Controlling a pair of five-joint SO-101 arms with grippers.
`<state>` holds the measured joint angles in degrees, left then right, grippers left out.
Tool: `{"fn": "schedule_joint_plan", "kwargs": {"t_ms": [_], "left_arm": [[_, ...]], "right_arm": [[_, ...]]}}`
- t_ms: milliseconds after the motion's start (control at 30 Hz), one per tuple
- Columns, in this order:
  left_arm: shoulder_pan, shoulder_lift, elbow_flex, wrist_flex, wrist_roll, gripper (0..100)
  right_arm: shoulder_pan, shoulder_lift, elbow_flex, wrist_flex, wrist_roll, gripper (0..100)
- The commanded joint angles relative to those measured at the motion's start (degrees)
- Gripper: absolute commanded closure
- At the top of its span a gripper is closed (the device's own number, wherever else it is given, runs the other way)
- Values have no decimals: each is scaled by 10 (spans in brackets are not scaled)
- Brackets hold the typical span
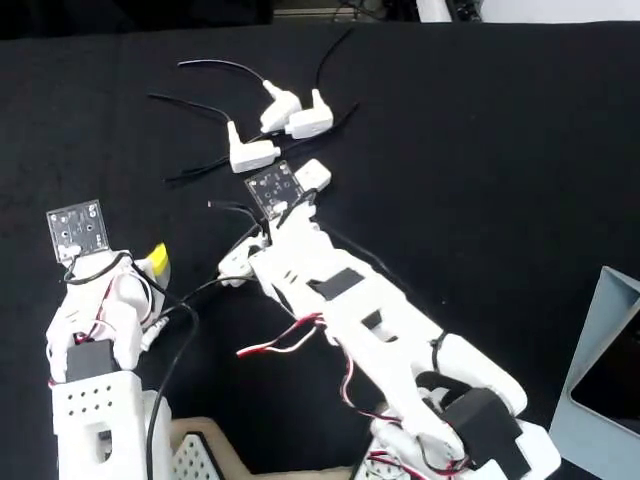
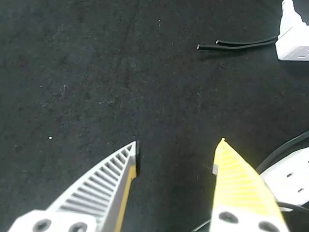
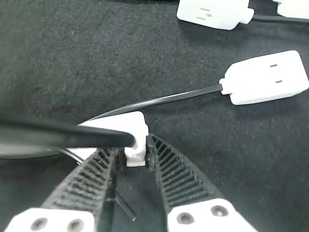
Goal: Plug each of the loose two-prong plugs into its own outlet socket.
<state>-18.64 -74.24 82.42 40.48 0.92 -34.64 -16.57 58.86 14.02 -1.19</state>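
Black matte cloth [image 1: 500,150] over whole table. Left gripper [image 2: 178,142]: ribbed wedge fingers apart above bare cloth. Right gripper [image 3: 133,145]: ribbed dark fingers clamped on small white plug [image 3: 130,126], near smooth boxy socket [image 3: 268,77]. Could twist in narrow grip from pull of black cord [image 3: 58,134], then miss slots.

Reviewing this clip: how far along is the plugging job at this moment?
Done: three plugs seated at the far side; the nearer socket and the farther socket both show empty slots. In hand: the right gripper is shut on a plug. The left gripper is open over the table. Left: seating this plug, then any others.
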Motion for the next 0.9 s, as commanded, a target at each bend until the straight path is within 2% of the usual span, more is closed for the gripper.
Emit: {"fn": "schedule_joint_plan", "kwargs": {"t_ms": [0, 633, 867], "left_arm": [[-3, -6, 0, -11, -6, 744], [-3, -6, 1, -11, -6, 744], [-3, -6, 1, -11, -6, 744]], "right_arm": [[11, 0, -37, -11, 1, 987], [-3, 6, -66, 20, 10, 987], [-3, 66, -87, 16, 21, 987]]}}
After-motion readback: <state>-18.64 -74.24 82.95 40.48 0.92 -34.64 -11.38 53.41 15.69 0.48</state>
